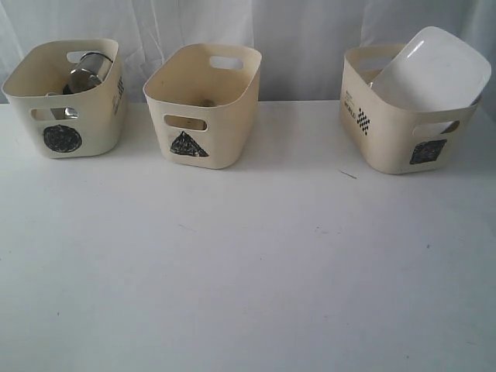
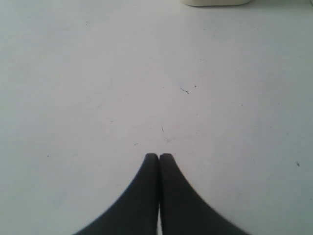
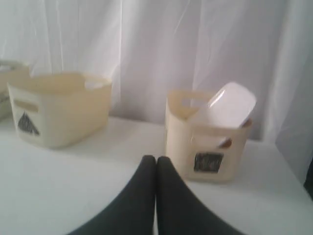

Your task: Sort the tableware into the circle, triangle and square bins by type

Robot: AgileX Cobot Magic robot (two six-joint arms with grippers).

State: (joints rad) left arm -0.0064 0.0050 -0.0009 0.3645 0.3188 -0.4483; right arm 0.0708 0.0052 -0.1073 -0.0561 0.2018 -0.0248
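Leaning out over the rim of the square bin (image 1: 395, 151), right of the triangle bin (image 1: 225, 124), the white rounded-square plate (image 1: 434, 70) looks precarious; a nudge could tip it out. A steel mug (image 1: 89, 71) lies in the circle bin (image 1: 93, 132), left of the triangle bin. The left gripper (image 2: 159, 157) and right gripper (image 3: 156, 159) are pinched closed, empty.

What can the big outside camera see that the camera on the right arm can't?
Only the outside camera clearly shows the circle bin, with its black circle and the steel mug inside. Only the right arm's camera shows the right hand, its black fingers pressed shut with nothing between them. Both show the triangle bin, the square bin with the white plate leaning out of its top, and the white table.
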